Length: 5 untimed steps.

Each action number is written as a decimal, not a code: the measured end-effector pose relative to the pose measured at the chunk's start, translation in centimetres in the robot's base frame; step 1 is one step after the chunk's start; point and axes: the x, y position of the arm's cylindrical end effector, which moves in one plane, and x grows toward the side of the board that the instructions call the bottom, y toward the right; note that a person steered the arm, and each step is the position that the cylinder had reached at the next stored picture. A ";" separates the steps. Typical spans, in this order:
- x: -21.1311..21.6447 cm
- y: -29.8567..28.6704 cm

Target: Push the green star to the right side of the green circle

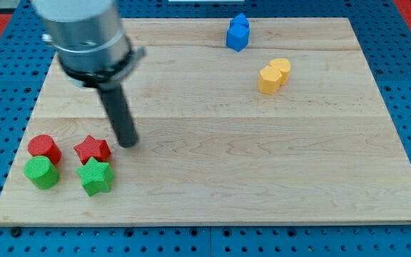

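Down at the view's lower left, my tip [128, 143] moves just over the wooden board [227, 178] as a bare dark rod with no jaws, holding nothing, just beside the right edge of the red star [92, 150]. The green star [95, 176] lies directly below the red star, touching it, a little below and left of my tip. The green circle [42, 173] sits to its left, near but apart, under the red circle [44, 148]. Well apart, near the view's top, stand two blue blocks [238, 33] and two yellow blocks [274, 76], their shapes hard to name. The arm's grey housing [84, 36] is cut off at the top edge.
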 end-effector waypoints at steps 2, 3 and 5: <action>9.9 -1.2; 5.3 -5.5; 4.5 -2.5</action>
